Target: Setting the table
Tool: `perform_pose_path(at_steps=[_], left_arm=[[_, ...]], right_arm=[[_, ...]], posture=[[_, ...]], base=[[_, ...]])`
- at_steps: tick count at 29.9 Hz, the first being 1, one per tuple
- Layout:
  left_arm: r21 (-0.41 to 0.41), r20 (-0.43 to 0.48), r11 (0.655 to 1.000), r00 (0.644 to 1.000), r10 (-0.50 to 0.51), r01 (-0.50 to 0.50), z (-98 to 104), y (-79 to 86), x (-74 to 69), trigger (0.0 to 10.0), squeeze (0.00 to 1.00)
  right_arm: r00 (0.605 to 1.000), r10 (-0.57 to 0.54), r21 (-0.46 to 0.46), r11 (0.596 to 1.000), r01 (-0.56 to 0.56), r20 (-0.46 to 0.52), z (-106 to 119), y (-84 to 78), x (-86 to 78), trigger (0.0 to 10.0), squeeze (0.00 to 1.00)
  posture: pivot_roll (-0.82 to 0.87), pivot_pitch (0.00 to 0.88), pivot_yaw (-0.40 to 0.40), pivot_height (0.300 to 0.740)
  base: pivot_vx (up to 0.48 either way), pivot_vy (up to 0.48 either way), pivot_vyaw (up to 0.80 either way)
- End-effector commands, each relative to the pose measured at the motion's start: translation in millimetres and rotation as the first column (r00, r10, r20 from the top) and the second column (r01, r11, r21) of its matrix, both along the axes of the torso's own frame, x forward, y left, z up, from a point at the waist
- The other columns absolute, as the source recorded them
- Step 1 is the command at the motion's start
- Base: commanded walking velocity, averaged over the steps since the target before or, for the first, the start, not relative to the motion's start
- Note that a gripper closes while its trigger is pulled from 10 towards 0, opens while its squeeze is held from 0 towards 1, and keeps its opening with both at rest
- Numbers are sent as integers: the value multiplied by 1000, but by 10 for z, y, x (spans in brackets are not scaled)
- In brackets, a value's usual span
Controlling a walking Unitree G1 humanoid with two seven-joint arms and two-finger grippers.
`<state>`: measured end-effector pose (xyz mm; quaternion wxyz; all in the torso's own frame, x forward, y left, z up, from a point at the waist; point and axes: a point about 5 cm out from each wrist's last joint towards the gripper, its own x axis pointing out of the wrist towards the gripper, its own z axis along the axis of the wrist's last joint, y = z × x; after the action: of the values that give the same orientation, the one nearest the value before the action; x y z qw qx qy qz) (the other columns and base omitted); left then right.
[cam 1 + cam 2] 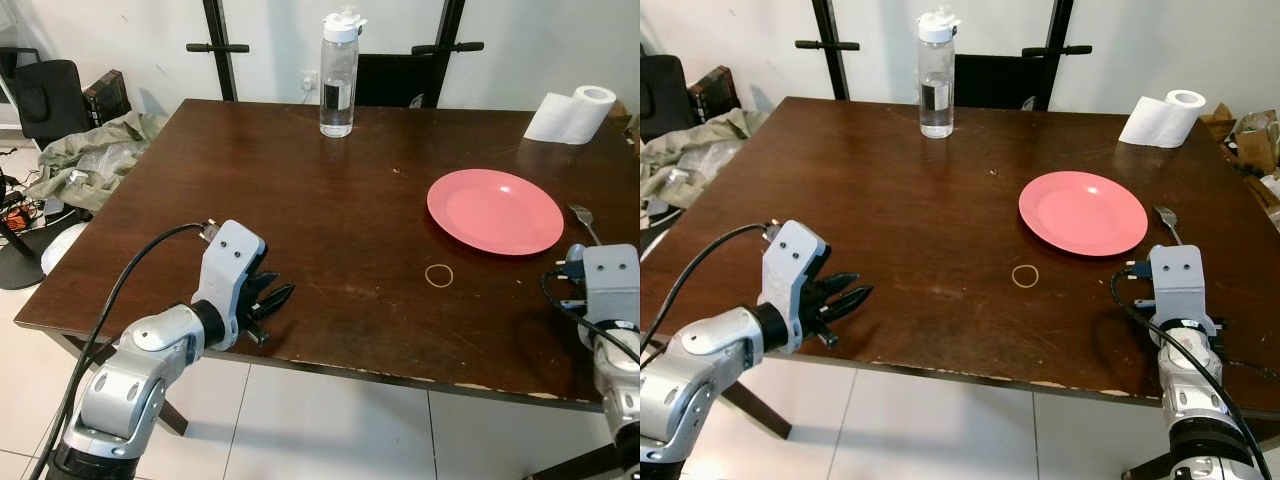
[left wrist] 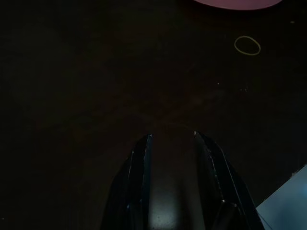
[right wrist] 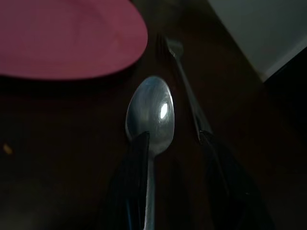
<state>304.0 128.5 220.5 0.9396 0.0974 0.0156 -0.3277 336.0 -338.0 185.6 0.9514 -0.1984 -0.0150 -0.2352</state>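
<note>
The right tool (image 3: 172, 143) stands open astride a spoon (image 3: 151, 115) lying beside the fork (image 3: 184, 81), right of the plate (image 1: 495, 210), seemingly setting the cutlery; the left tool (image 1: 268, 302), open and empty, waits over the desk (image 1: 300, 180) edge.
</note>
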Motion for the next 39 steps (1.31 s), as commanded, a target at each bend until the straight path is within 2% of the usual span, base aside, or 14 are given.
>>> perform_pose_path(at_steps=[1, 2, 5, 10, 12, 13, 15, 16, 17, 18, 19, 23, 28, 39], left_arm=[[2, -22, 1000, 1000, -12, 12, -48, -20, -30, 10000, 0], [-1, -23, 1000, 1000, -18, 18, -51, -41, -30, 10000, 0], [-2, -23, 1000, 1000, -20, 19, -51, -47, -28, 10000, 0], [-5, -22, 1000, 1000, -18, 18, -52, -72, -18, 10000, 0], [-12, -21, 1000, 1000, -6, 5, -72, -83, -19, 10000, 0], [-12, -21, 1000, 1000, -6, 5, -72, -83, -19, 10000, 0], [-36, -11, 999, 1000, 23, -24, -92, -99, -17, 10000, 0], [-36, -11, 999, 1000, 23, -24, -92, -99, -17, 10000, 0], [-46, 3, 998, 999, 52, -52, -100, -105, -16, 10000, 0], [-57, 14, 995, 996, 85, -84, -111, -106, -11, 10000, 0], [-57, 14, 995, 996, 85, -84, -111, -106, -11, 10000, 0], [-79, 34, 978, 980, 198, -195, -204, -91, 5, 10000, 0], [-95, -3, 955, 960, 280, -279, -288, -68, 60, 10000, 0], [-123, -23, 937, 944, 328, -328, -345, -105, 116, 10000, 0]], right_arm=[[1000, -18, -14, 1000, 18, 12, 5, -42, -24, 10000, 125], [998, -12, -31, 999, 14, 67, 90, -40, -30, 10000, 0], [996, -11, -35, 999, 14, 86, 117, -42, -34, 10000, 0], [974, 50, 2, 999, -51, 221, 314, 77, -46, 10000, 0], [936, 164, 89, 976, -200, 310, 380, 392, -45, 10000, 0], [936, 164, 89, 976, -200, 310, 380, 392, -45, 10000, 0], [882, 251, 201, 914, -351, 399, 373, 780, -107, 10000, 0], [882, 251, 201, 914, -351, 399, 373, 780, -107, 10000, 0], [863, 263, 266, 877, -400, 431, 312, 980, -168, 10000, 0], [855, 266, 312, 849, -427, 445, 245, 1130, -225, 10000, 0], [855, 266, 312, 849, -427, 445, 245, 1130, -225, 10000, 0], [862, 292, 432, 770, -469, 415, -94, 1630, -435, 10000, 0], [862, 332, 472, 732, -491, 382, -168, 1785, -496, 10000, 0], [867, 321, 478, 734, -482, 382, -78, 1763, -499, 10000, 0]], posture=[[100, 211, 157, 740], [96, 205, 157, 740], [94, 203, 156, 740], [85, 193, 154, 740], [77, 186, 153, 740], [77, 186, 153, 740], [70, 181, 148, 740], [70, 181, 148, 740], [70, 181, 148, 740], [63, 174, 145, 740], [63, 174, 145, 740], [43, 166, 145, 740], [33, 152, 137, 740], [21, 136, 131, 740]], base=[[0, 0, 0], [0, 0, 0], [0, 0, 0], [0, 0, 0], [0, 0, 0], [0, 0, 0], [0, 0, 0], [0, 0, 0], [0, 0, 0], [0, 0, 0], [0, 0, 0], [0, 0, 0], [0, 0, 0], [0, 0, 0]])
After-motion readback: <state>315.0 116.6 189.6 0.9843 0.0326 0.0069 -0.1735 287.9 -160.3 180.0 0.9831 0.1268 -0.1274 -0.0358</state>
